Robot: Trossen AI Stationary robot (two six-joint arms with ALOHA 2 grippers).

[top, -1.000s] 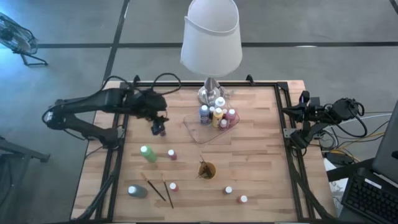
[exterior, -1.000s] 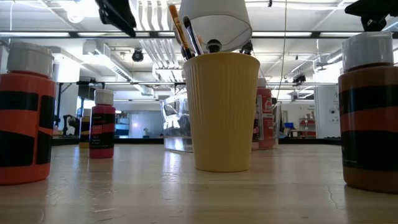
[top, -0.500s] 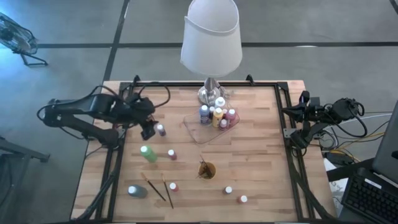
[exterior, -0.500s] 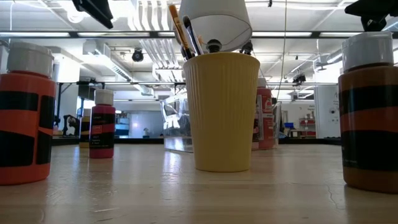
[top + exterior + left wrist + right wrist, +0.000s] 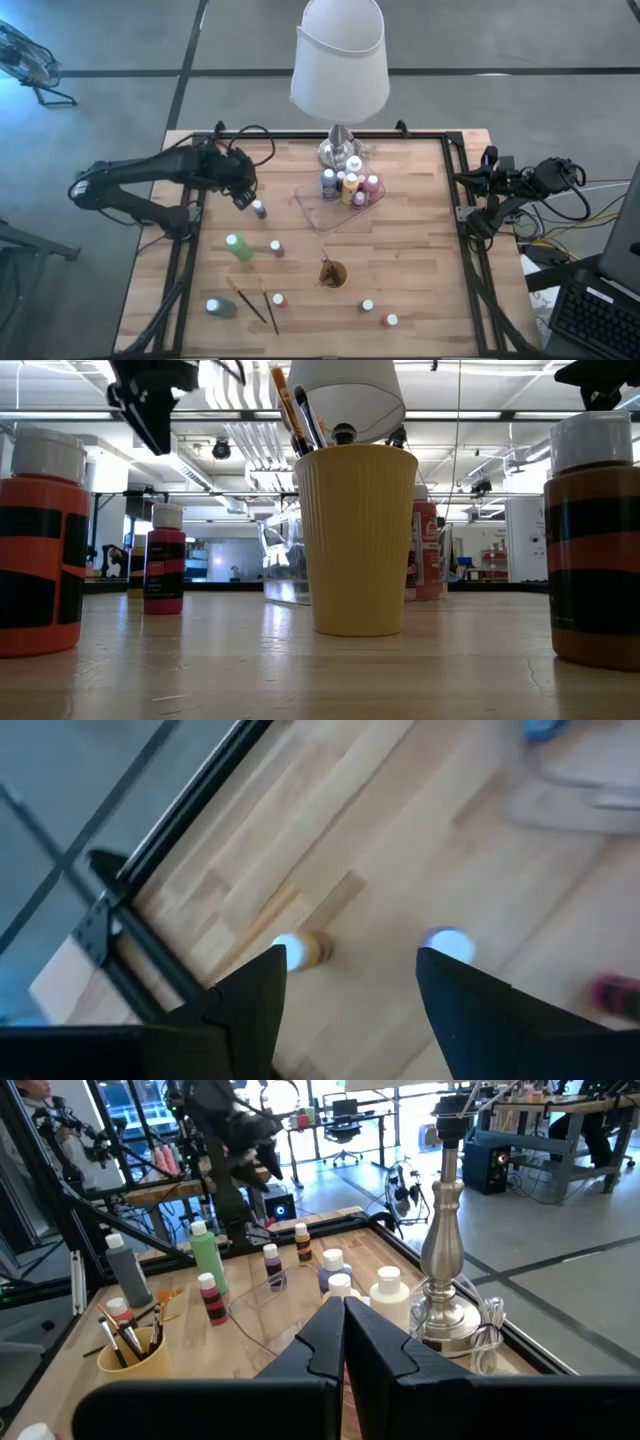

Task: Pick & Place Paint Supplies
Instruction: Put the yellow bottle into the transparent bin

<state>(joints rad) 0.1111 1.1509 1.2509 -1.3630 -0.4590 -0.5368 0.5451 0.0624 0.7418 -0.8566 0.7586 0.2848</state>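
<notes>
Hovering over the bench's (image 5: 420,250) left rear part, my left gripper (image 5: 241,196) has its fingers spread apart with nothing between them, and it hangs just beside a small purple bottle (image 5: 259,209) that stands upright on the wood. Through my left wrist camera I look down between my two dark fingers (image 5: 250,1000) at the boards, where two white caps show, one of them on a yellowish bottle (image 5: 303,949) near the bench's black frame. My right gripper (image 5: 343,1342) waits over the bench's right edge with its fingers pressed together, holding nothing. Several bottles, blue, white, yellow and pink among them, stand clustered in the clear tray (image 5: 322,215) in front of the lamp's base (image 5: 339,148). Near the middle left stands a green bottle (image 5: 238,247) with a small pink bottle (image 5: 276,248) just beside it. Toward the front left a grey bottle (image 5: 220,307) rests near two loose brushes (image 5: 258,308) and another small red bottle (image 5: 279,299). An orange cup (image 5: 332,272) stands in the middle front with brushes sticking out of it, and two more white-capped bottles (image 5: 378,313) stand in front of it to the right.
</notes>
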